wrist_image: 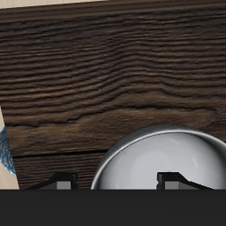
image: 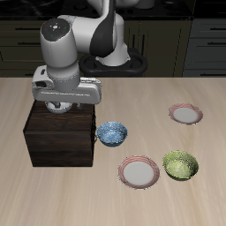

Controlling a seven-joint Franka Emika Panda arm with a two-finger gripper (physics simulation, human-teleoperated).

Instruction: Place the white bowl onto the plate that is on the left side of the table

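Note:
The white bowl [wrist_image: 159,163] sits on top of the dark brown wooden box [image: 60,141], seen up close in the wrist view. In the exterior view the hand hides most of it. My gripper [image: 60,108] hangs just above the box top and is open and empty. In the wrist view the gripper [wrist_image: 119,183] has one fingertip [wrist_image: 177,181] over the bowl's inside and the other outside its rim. The plate [image: 185,113], with a reddish rim, lies near the table's front edge, beside the green bowl.
A blue speckled bowl [image: 112,133] lies beside the box. A paler-rimmed plate [image: 139,171] lies farther back, and a green speckled bowl [image: 181,164] lies nearer the table's front edge. The box's wood-grain top [wrist_image: 106,79] fills the wrist view.

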